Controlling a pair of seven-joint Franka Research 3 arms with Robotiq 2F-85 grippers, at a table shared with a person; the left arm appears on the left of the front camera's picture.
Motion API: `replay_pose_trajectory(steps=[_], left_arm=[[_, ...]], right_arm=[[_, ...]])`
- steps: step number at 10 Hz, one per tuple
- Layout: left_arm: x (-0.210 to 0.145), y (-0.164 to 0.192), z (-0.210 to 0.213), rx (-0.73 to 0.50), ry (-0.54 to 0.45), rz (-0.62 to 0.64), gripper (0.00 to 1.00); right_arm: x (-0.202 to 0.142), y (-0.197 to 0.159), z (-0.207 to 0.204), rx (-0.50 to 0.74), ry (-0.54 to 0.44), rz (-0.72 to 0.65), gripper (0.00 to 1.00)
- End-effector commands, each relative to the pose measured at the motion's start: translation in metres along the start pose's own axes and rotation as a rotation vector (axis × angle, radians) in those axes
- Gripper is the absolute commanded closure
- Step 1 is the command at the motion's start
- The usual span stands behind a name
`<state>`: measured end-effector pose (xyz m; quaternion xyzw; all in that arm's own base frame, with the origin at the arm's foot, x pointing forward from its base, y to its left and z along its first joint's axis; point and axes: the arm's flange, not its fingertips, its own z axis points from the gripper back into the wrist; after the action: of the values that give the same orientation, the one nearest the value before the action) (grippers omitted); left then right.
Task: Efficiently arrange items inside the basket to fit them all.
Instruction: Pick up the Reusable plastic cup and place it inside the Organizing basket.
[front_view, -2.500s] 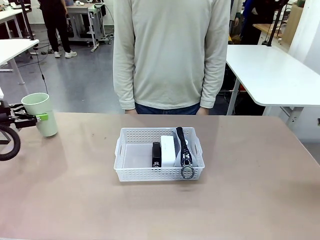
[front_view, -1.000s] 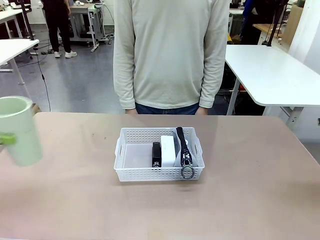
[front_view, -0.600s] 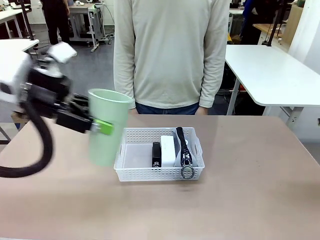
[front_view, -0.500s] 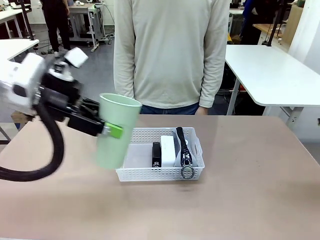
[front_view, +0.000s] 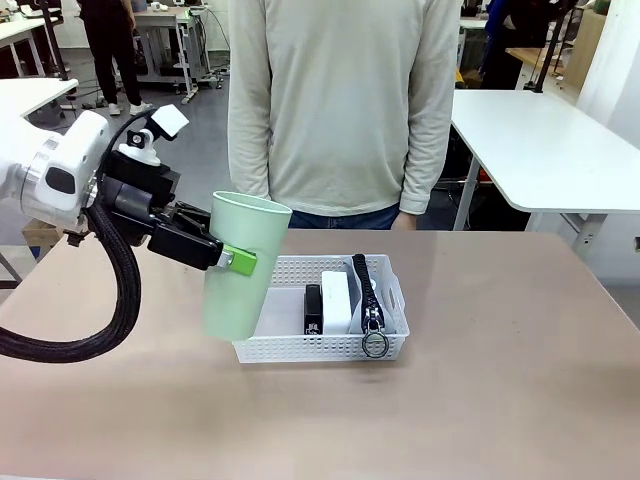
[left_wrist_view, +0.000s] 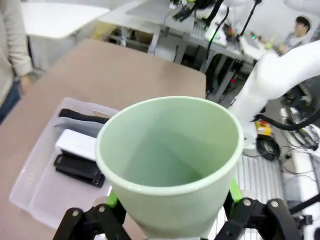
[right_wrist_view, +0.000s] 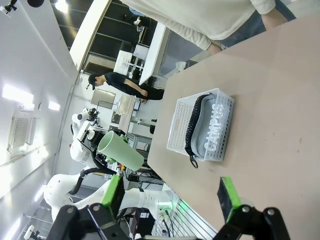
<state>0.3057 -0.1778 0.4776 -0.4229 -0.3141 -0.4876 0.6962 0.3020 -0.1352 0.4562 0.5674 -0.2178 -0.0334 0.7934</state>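
We have our left gripper clamped on the pale green cup, tilted in the air over the basket's left rim. That left half is bare floor; the black stapler, white box and grey zip pouch crowd the right. Our right gripper hangs spread, grasping nothing.

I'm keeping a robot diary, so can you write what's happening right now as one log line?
left gripper: shut on cup, held tilted at basket's left end | basket: stapler, box, pouch inside | right gripper: open
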Motion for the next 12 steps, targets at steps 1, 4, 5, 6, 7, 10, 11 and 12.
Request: replay_pose_trajectory(steps=[1,4,5,6,7,10,11,12], left_arm=[[-0.002,0.003,-0.009,0.038,0.033,0.244,0.12],[0.034,0.041,-0.046,0.091,0.218,0.523,0.12],[0.044,0.059,-0.06,0.085,0.265,0.58,0.12],[0.048,0.079,-0.075,0.126,0.304,0.659,0.12],[0.049,0.094,-0.086,0.222,0.319,0.708,0.12],[0.048,0.118,-0.105,0.361,0.347,0.746,0.12],[0.046,0.127,-0.108,0.4,0.332,0.747,0.12],[0.039,0.138,-0.113,0.444,0.353,0.789,0.12]], right_arm=[[0.002,0.002,0.0,0.015,-0.01,0.007,0.0],[0.002,0.002,0.0,0.015,-0.01,0.007,0.0],[0.002,0.002,0.0,0.015,-0.01,0.007,0.0],[0.002,0.002,0.0,0.015,-0.01,0.007,0.0],[0.002,0.002,0.0,0.015,-0.01,0.007,0.0],[0.002,0.002,0.0,0.015,-0.01,0.007,0.0],[0.002,0.002,0.0,0.015,-0.01,0.007,0.0],[0.002,0.002,0.0,0.015,-0.01,0.007,0.0]])
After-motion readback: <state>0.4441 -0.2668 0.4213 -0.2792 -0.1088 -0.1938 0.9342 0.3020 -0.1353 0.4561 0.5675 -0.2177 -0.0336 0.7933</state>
